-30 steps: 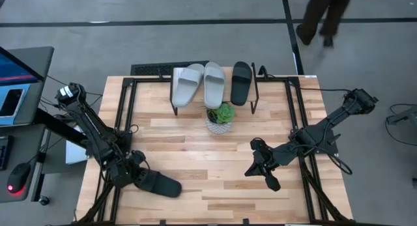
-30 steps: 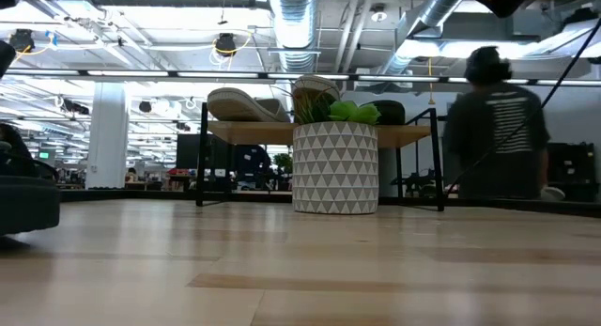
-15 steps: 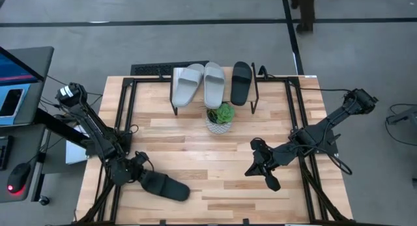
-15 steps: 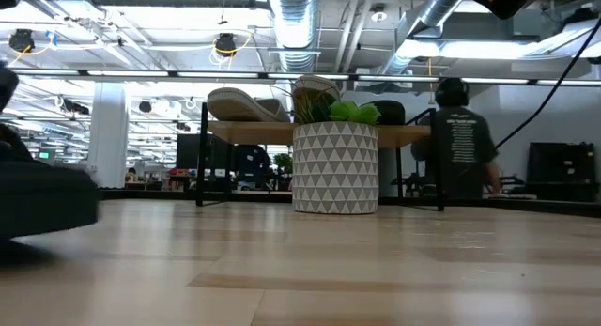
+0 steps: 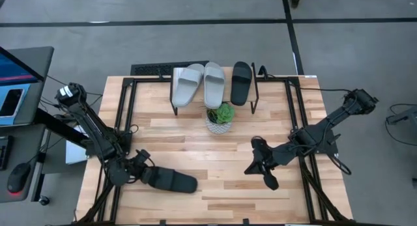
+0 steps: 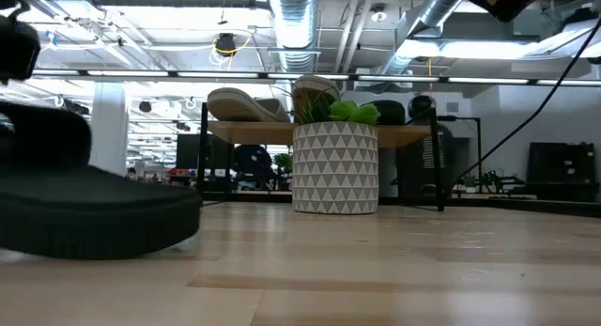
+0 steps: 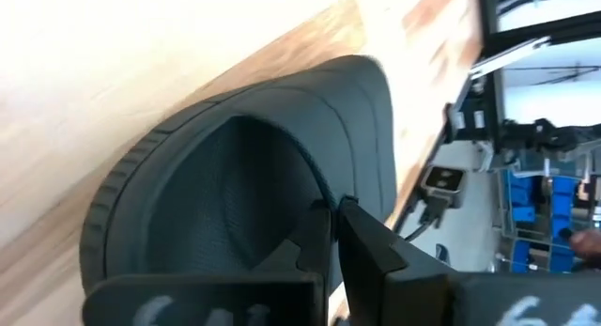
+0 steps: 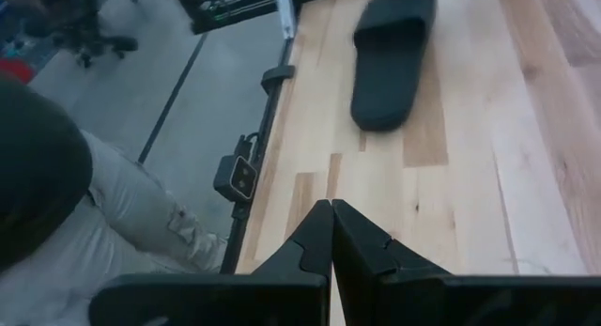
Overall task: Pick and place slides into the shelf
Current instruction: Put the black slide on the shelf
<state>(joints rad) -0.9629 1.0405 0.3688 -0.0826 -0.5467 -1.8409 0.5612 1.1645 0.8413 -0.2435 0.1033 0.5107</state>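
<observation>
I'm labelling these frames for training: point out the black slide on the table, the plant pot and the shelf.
black slide (image 5: 171, 180), high view, middle of its strap.
plant pot (image 6: 335, 166), low view, its patterned wall.
shelf (image 6: 413, 134), low view, bare front edge of the plank.

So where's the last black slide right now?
In the high view the black slide lies on the table's near-left part, its strap end pinched in the shut left gripper, well short of the shelf at the far edge.

Overhead and table-level cameras share the shelf (image 5: 212, 83); both wrist cameras sit close, seemingly.
</observation>
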